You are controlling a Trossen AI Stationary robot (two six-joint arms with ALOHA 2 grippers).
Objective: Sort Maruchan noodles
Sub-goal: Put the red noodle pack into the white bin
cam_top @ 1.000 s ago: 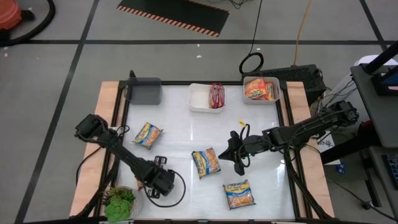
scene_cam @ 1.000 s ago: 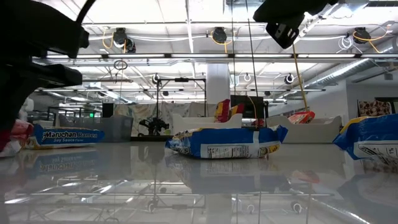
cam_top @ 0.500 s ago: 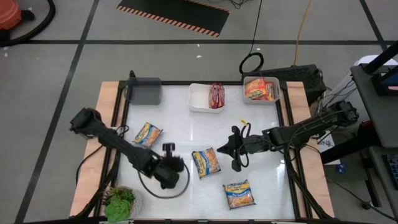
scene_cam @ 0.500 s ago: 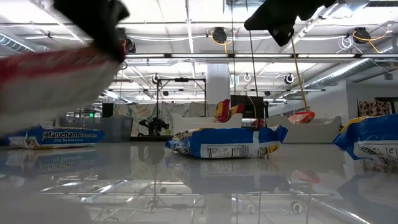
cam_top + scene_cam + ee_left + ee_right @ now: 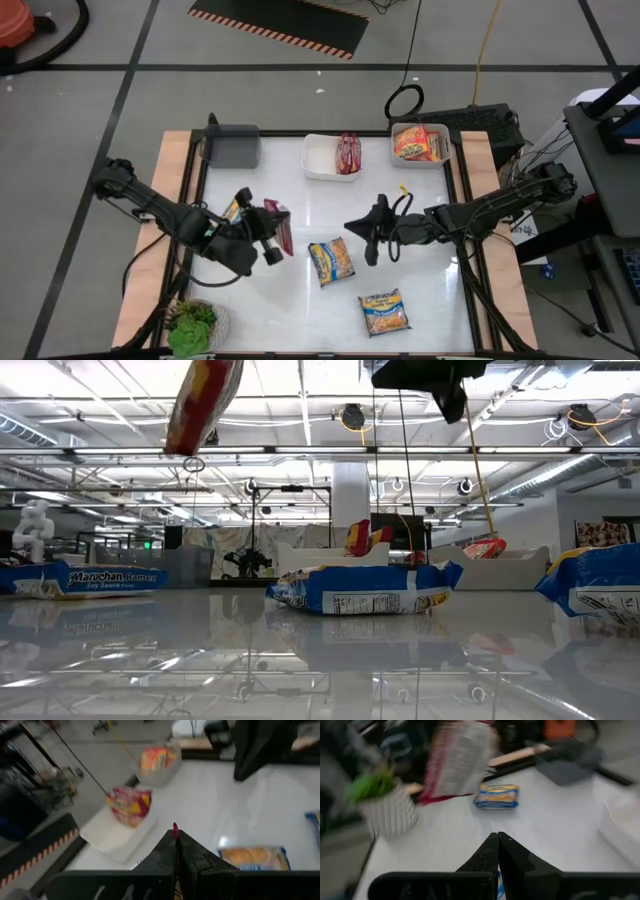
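Observation:
My left gripper is over the table's left half, shut on a red Maruchan noodle packet, which shows high up in the low view. My right gripper hovers shut and empty right of centre. Three blue-and-yellow packets lie flat on the table: one at the centre, one near the front edge, one at the left, partly under my left arm. Another red packet stands in the white tray. An orange packet lies in the clear bin. My left gripper pinches the red packet between its two fingers by one edge; only a thin red strip shows above the fingertips in the wrist view. The fingers come slanting from the table's left, pointing a little downward. The packet stands on edge, tilted, lifted clear of the table.
A grey bin sits at the far left corner and a green plant in a white pot at the near left corner. Wooden rails border the white tabletop. Bare table lies between the trays and the packets.
My left gripper has risen from beside the plant at the near left and gone toward the table's centre, rolling its wrist. The red packet came up off the table with it and now stands on edge in the air. My right gripper has turned slightly.

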